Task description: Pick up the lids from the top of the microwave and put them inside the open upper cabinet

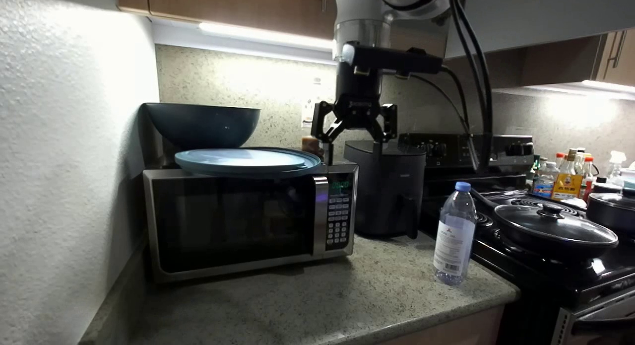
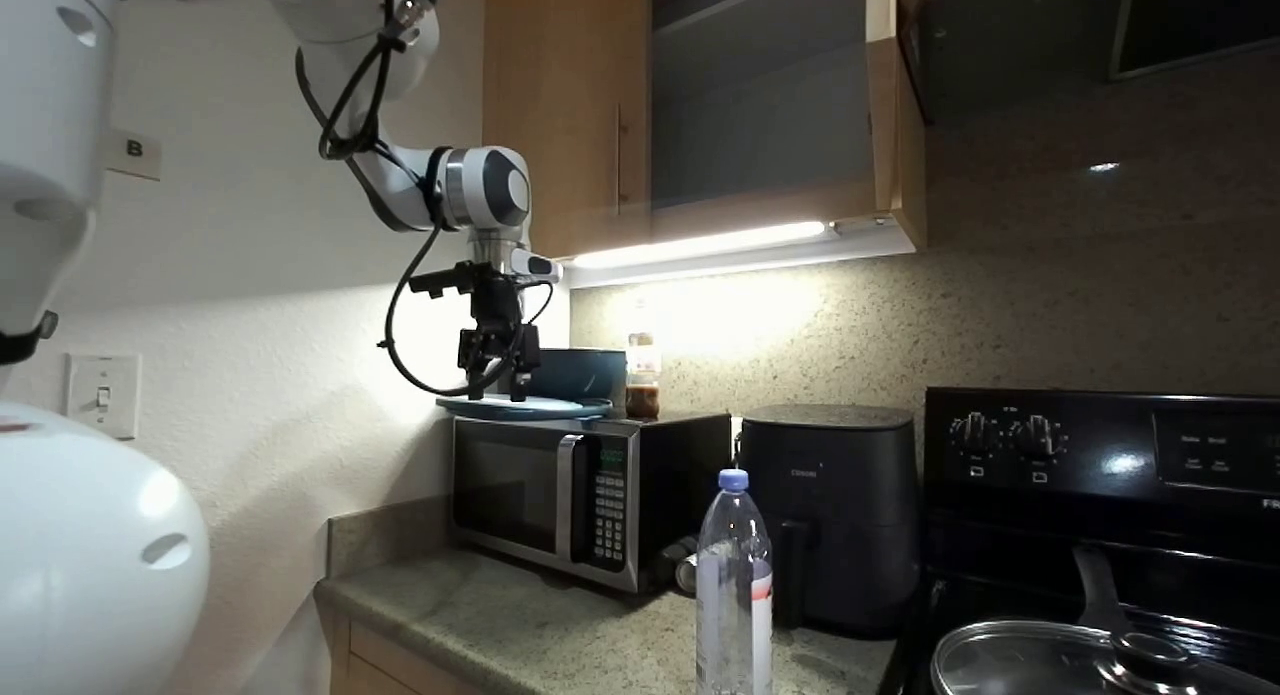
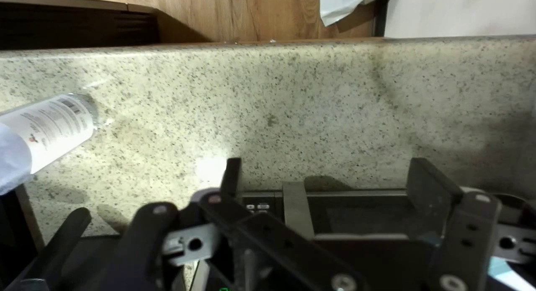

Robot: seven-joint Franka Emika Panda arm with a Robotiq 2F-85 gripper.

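In an exterior view: lids (image 1: 248,160) atop microwave (image 1: 233,221), seemingly overhanging its front, so likely pinchable; tool (image 1: 353,155) spread, holding nothing, lids at its 9 o'clock. In an exterior view: open cabinet (image 2: 765,210) at lids' 1 o'clock. Wrist view: tool gaping, presumably for an edge grip; probable lid sliver at 4 o'clock.

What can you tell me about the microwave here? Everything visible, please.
The microwave is a boxy countertop oven with a silver, metal-looking front, black side and dark glass door, shut. A vertical silver handle runs between the glass and the button panel with its lit green display. It stands upright on the speckled counter, a black air fryer beside its panel end. Pale blue-grey lids rest on top; a dark bowl shows behind them, its support hidden. A bottle seems to stand there too.
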